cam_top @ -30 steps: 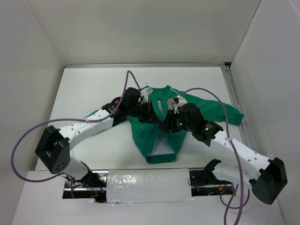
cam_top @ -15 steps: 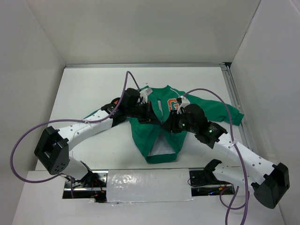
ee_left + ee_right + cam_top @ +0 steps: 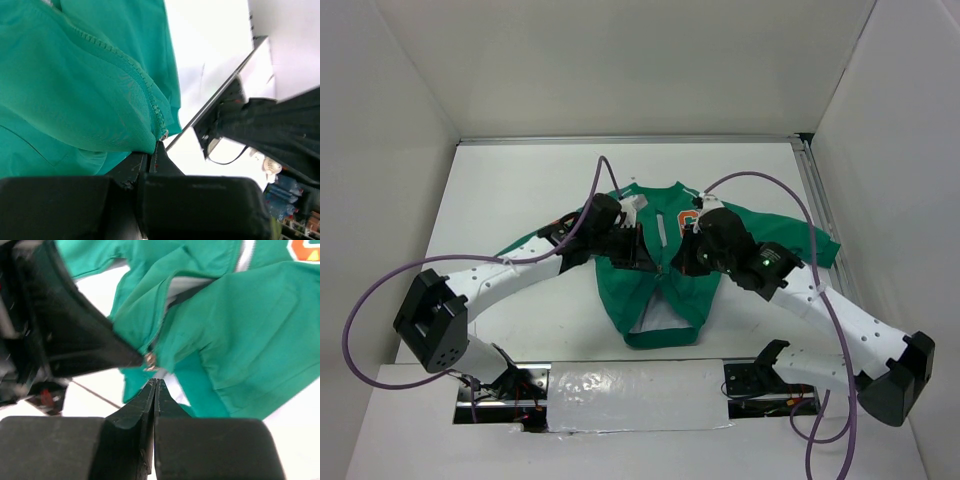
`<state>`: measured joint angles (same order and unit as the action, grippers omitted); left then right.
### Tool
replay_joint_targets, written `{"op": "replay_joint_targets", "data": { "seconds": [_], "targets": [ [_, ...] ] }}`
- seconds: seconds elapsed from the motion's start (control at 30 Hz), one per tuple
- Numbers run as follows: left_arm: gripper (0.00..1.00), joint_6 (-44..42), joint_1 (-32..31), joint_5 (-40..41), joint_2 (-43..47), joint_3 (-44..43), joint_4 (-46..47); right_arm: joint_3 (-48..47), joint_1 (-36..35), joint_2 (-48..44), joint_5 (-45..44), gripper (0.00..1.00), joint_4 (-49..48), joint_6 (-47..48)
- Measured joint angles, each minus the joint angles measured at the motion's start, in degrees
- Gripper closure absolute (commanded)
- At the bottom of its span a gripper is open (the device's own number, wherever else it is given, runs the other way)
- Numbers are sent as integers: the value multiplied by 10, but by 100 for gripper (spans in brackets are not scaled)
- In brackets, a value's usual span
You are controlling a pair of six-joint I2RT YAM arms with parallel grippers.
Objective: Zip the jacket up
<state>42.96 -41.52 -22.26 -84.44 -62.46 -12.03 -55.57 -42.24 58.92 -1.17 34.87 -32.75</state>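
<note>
The green jacket point(image 3: 642, 292) lies flat in the middle of the table, its orange G patch point(image 3: 688, 222) up and its front open near the hem. My left gripper point(image 3: 648, 258) is shut on the jacket's zipper edge point(image 3: 150, 100), and the fabric drapes over its tip point(image 3: 156, 145). In the right wrist view the left gripper's black finger point(image 3: 75, 340) meets the metal zipper slider point(image 3: 149, 360). My right gripper point(image 3: 155, 382) is shut just below that slider, with nothing visible between its fingers. From above, the right gripper point(image 3: 678, 262) sits close beside the left one.
White walls enclose the table on three sides. A metal rail point(image 3: 820, 210) runs along the right edge. Purple cables point(image 3: 360, 300) loop off both arms. A taped panel point(image 3: 640, 385) lies at the near edge between the bases.
The right gripper has closed from part open to shut and has shifted up and slightly right, away from the zipper. The left gripper stayed shut and moved slightly down with the fabric.
</note>
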Motion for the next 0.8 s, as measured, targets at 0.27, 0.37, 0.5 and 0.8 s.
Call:
{"op": "replay_joint_targets", "data": {
  "seconds": [0.27,0.37,0.5,0.8],
  "targets": [
    [100,-24,-10,12,0,1,-22,-9,-29,47,-46,100,7,38],
    [100,-23,-10,13,0,1,-22,19,-53,36,-44,89,-17,55],
    [100,-23,-10,12,2,1,-21,71,-64,16,-44,73,-35,52],
    [100,-9,-5,-3,15,1,-13,183,-58,-78,-10,60,-150,12]
  ]
}}
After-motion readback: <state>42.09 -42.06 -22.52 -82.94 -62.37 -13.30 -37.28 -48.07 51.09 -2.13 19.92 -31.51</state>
